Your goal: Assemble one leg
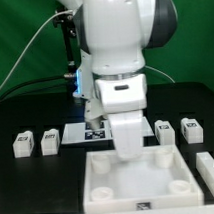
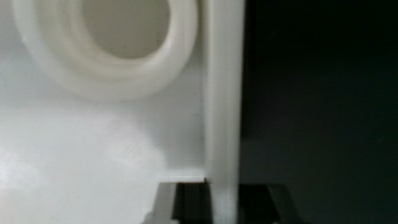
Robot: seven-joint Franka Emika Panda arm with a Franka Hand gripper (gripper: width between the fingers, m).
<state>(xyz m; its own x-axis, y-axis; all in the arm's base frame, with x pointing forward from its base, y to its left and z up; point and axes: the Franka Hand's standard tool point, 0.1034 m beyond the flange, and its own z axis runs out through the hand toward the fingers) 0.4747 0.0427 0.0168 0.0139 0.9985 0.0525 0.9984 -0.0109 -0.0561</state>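
Exterior view: the big white arm (image 1: 118, 45) fills the middle and blocks much of the scene behind it. It reaches down to the far edge of a large white panel (image 1: 108, 190) with round corner sockets, which lies on the black tabletop (image 1: 18, 188) at the front. The pincer (image 1: 131, 152) is mostly hidden under the wrist housing here, so its fingers cannot be made out.

None of the four small white blocks is held. One leg (image 1: 23, 144) and a second leg (image 1: 49, 143) sit side by side on the exterior view's left. A third leg (image 1: 166, 131) and a fourth leg (image 1: 192, 130) sit side by side on its right, all well apart from the pincer. Their tags are too small to read.

The marker board (image 1: 89, 135) lies behind the arm, partly covered by it. A white piece (image 1: 209, 171) is cut off by the exterior view's right edge, and what it is cannot be told.

In the wrist view, blurred and very close, one round socket (image 2: 125, 40) and the panel's raised rim (image 2: 222, 100) show against the dark tabletop. The pincer's dark fingers (image 2: 187, 205) stand one on each side of that rim. They press on it, gripping it.
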